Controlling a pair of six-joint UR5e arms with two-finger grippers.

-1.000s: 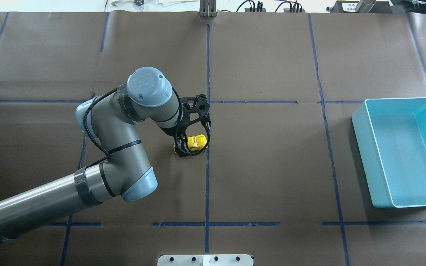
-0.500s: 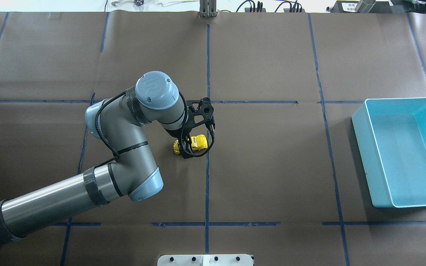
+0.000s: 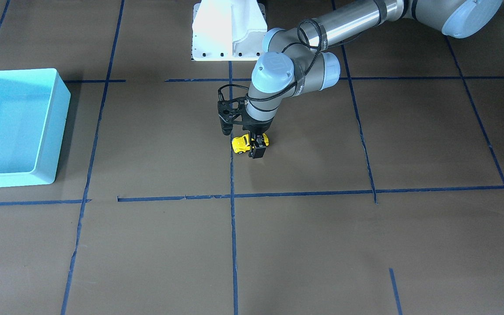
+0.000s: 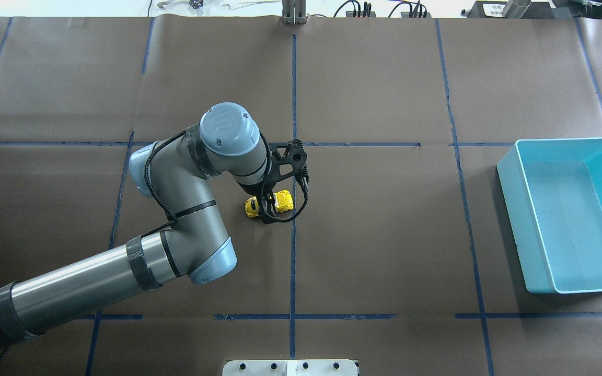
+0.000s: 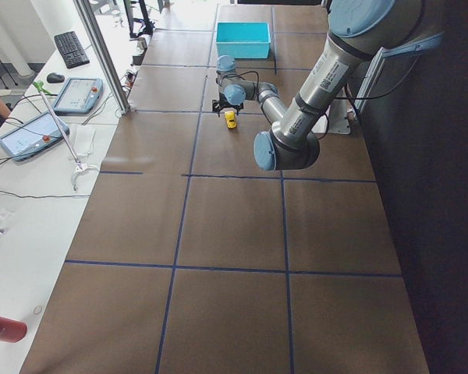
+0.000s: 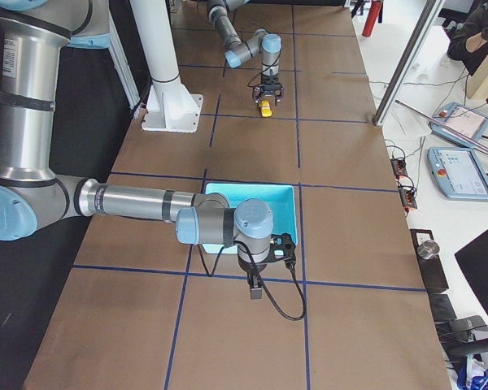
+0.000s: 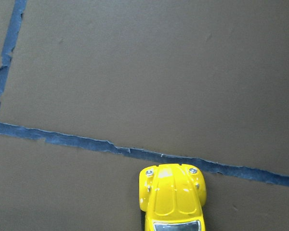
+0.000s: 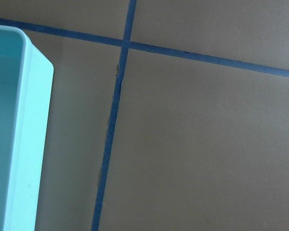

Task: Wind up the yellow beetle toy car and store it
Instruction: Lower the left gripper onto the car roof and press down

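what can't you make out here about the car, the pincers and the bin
left pincer on the yellow beetle toy car: overhead and front views, wrist and near finger cover the contact; gripping or not unclear
car's rear: left wrist view, cut by the bottom edge
right pincer: only in the exterior right view, too small; open or shut unclear
turquoise bin: front view, left edge cuts it off
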